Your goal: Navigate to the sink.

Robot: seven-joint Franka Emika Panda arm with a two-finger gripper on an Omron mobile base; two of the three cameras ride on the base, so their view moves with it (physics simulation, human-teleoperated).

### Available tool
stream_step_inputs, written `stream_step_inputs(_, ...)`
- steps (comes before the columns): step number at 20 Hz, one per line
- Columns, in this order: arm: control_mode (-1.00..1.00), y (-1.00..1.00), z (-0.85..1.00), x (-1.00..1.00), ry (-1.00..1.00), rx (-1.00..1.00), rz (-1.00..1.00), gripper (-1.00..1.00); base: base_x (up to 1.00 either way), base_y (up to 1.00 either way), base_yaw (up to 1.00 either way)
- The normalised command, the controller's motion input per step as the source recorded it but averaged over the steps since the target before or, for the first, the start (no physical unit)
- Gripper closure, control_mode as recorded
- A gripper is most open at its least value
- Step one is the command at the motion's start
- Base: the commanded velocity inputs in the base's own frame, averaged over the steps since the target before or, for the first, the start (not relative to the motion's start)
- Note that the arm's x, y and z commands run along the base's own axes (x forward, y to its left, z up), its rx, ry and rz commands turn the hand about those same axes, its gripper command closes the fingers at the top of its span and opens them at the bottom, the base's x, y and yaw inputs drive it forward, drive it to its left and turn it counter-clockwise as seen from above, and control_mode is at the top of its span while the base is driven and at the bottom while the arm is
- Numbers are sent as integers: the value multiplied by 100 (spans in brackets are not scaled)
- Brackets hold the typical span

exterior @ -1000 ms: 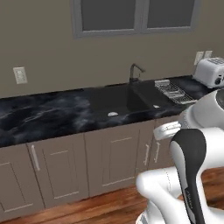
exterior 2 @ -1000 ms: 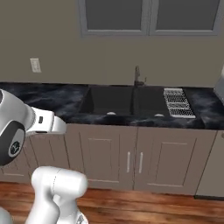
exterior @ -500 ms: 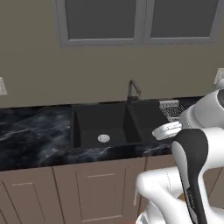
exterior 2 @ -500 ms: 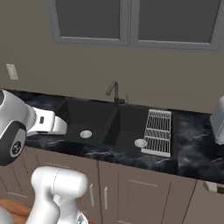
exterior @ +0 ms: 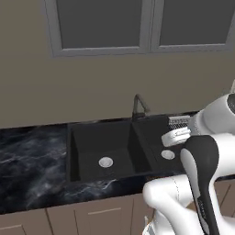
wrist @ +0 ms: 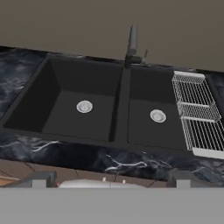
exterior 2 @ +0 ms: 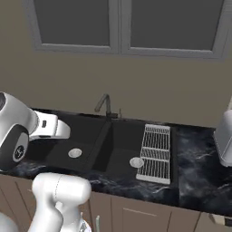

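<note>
The matte black double-basin sink (exterior: 89, 149) (exterior 2: 93, 145) (wrist: 65, 94) is set into the dark marbled counter straight ahead. Each basin has a round silver drain: left drain (wrist: 84, 106), right drain (wrist: 158, 115). A dark grey curved faucet (exterior: 138, 106) (exterior 2: 103, 104) (wrist: 132, 43) stands behind the divider. My gripper (wrist: 111, 180) hangs open in front of the counter edge and holds nothing; its fingertips (wrist: 40, 178) stand wide apart. The white hand (exterior: 176, 136) (exterior 2: 49, 126) hovers short of the sink's near side.
A silver wire dish rack (exterior 2: 155, 152) (wrist: 197, 112) (exterior: 179, 120) lies across the right side of the sink. A white toaster (exterior 2: 224, 139) stands at the far right. The marbled counter (exterior: 32, 170) runs left, with beige cabinet doors (exterior 2: 136, 215) below. A grey window (exterior: 142, 25) is above.
The whole picture has shifted: the base has driven closer to the counter, so the sink now sits larger and nearer the middle. The arm keeps its pose.
</note>
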Motion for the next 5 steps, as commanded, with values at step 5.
stream_step_inputs(5,100,0,0,0,0,0,0,-100,100,0,-43)
